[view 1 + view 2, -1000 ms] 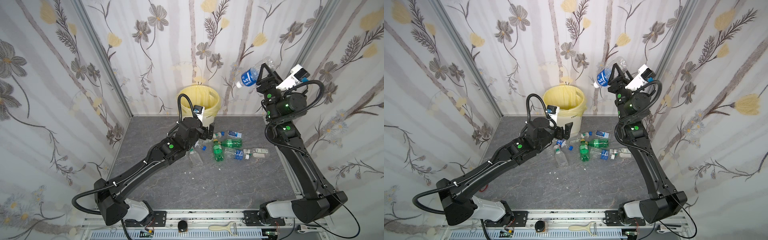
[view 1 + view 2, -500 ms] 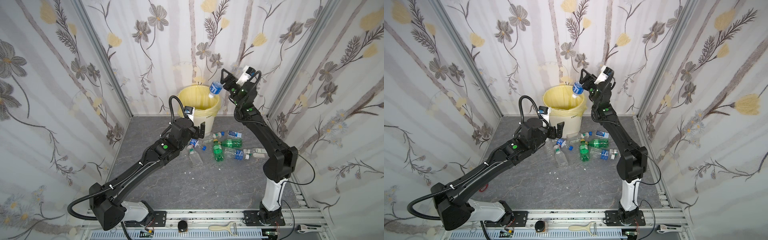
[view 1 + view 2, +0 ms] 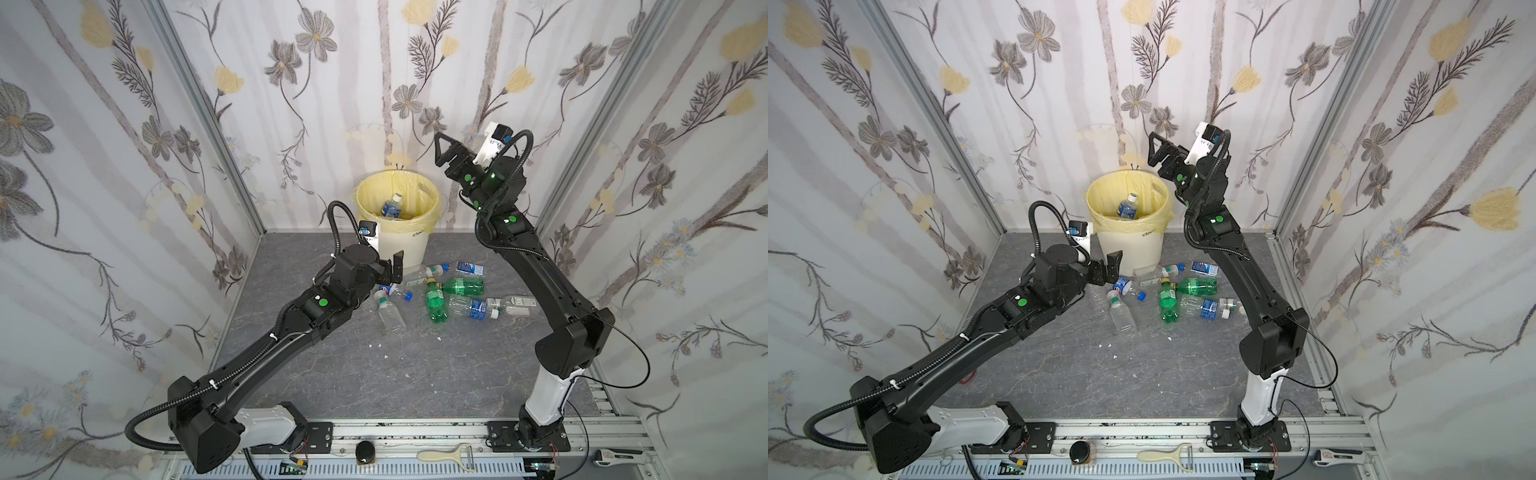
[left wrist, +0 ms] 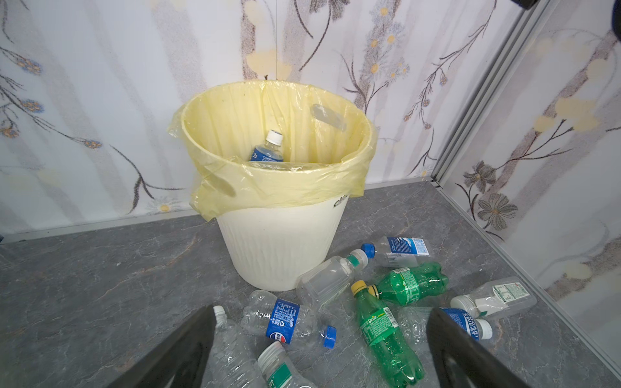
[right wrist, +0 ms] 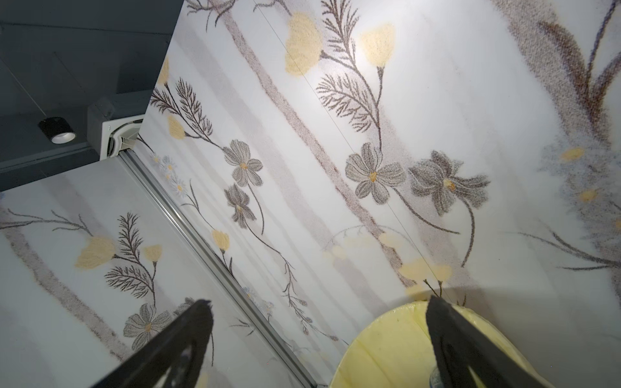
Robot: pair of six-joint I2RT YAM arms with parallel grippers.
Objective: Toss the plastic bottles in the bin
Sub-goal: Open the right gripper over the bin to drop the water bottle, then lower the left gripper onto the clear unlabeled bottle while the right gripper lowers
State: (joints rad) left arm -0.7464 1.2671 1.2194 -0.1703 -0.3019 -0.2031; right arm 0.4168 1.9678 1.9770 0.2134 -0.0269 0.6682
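The cream ribbed bin (image 3: 405, 249) (image 3: 1129, 249) (image 4: 279, 248) with its yellow liner stands at the back wall. A clear bottle with a blue label and white cap (image 3: 390, 206) (image 3: 1127, 206) (image 4: 267, 153) lies inside it. Several plastic bottles lie on the floor in front of the bin, among them two green ones (image 3: 434, 301) (image 4: 383, 336) and a blue-labelled clear one (image 4: 284, 322). My left gripper (image 3: 395, 272) (image 4: 322, 314) hovers open just above these bottles, holding nothing. My right gripper (image 3: 439, 151) (image 3: 1153, 149) (image 5: 321, 304) is open and empty, high beside the bin's rim (image 5: 386, 352).
Flowered walls close in the left, back and right sides. White scraps (image 3: 380, 345) dot the grey floor. On the front rail lie a black knob (image 3: 365, 451), a peeler (image 3: 446, 455) and a hand tool (image 3: 619, 457).
My right arm swung from the right wall to the bin, its gripper opened, and the blue-labelled bottle it held dropped into the bin. The left arm drew back slightly.
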